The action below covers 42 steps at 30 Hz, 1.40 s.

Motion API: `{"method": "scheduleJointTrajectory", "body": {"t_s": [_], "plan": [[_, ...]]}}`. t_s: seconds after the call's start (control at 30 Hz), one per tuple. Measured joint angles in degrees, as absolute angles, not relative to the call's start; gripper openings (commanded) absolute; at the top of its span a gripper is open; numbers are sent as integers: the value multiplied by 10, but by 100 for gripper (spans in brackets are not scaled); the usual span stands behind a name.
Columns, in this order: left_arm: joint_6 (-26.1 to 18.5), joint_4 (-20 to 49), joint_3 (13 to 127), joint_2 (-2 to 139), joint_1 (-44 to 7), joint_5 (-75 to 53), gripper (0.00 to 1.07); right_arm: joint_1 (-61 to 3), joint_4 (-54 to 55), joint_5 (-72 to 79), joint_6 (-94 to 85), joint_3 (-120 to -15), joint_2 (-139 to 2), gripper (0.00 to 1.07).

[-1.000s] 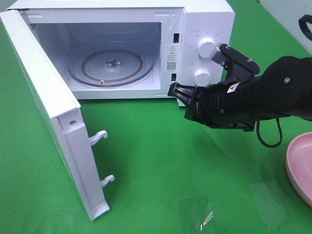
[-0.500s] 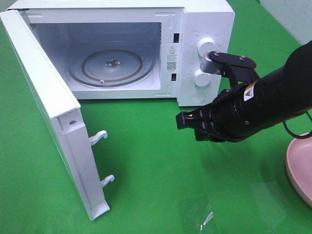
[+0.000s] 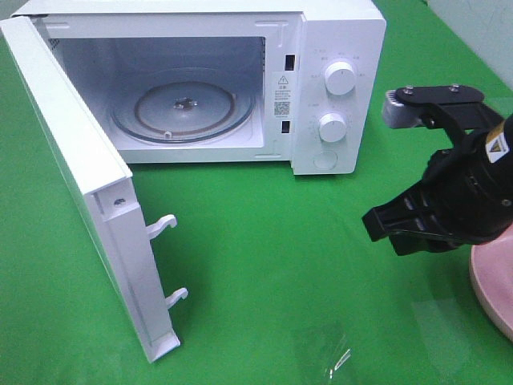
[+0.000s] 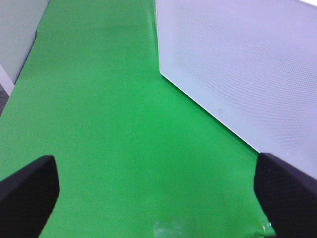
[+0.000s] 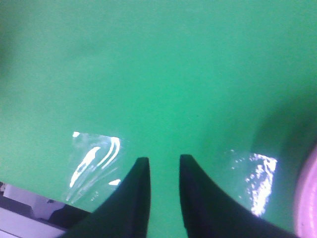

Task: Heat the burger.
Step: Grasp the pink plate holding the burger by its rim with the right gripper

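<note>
The task looked barely begun. The white box-shaped microwave oven point(image 3: 341, 48) stood on the green tabletop point(image 3: 264, 241) with its white hinged door point(image 3: 72, 184) swung fully open. The round clear glass turntable point(image 3: 183, 104) inside lay bare, so nothing had been loaded. The burger showed in none of the views. Only a sliver of the round pink plate point(image 3: 490, 281) came into the exterior view at its right edge, and whether the burger sat on the hidden part could not be told. The right tool point(image 3: 383, 228) hung over the tabletop just beside that plate and well apart from the oven. In its wrist view the two black fingers stood a narrow gap apart with only green between them, pinching nothing. The left tool point(image 4: 154, 163) was out of the exterior view. Its wrist view showed the fingers spread wide and empty over the tabletop, near the outer face of the open door. By my reading nearly everything remained: picking up the burger, setting it on the turntable, closing the door and turning the two round white knobs point(image 3: 340, 78).
</note>
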<state>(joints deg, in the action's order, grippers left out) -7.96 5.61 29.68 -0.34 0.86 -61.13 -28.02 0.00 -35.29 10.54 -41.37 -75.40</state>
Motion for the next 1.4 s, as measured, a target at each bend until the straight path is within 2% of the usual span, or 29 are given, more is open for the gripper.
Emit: {"method": "scheduleJointTrajectory", "body": {"t_s": [0.07,0.1,0.13,0.17,0.2,0.27,0.63,1.4], "plan": [[-80,56,297,-3,9,-611,100,-256,-26,-390,105,-414,-738,68],[-80,56,297,-3,9,-611,100,-256,-26,-390,105,-414,-738,68],[-80,56,297,-3,9,-611,100,-242,-37,-402,105,-414,-731,80],[-80,56,297,-3,9,-611,100,-242,-37,-402,105,-414,-731,80],[-80,56,297,-3,9,-611,100,-230,-48,-413,104,-414,-725,88],[-80,56,297,-3,9,-611,100,-218,-57,-427,103,-414,-721,91],[-80,56,297,-3,9,-611,100,-154,-100,-466,91,-414,-722,87],[-80,56,297,-3,9,-611,100,-150,-101,-362,91,-414,-904,81]]}}
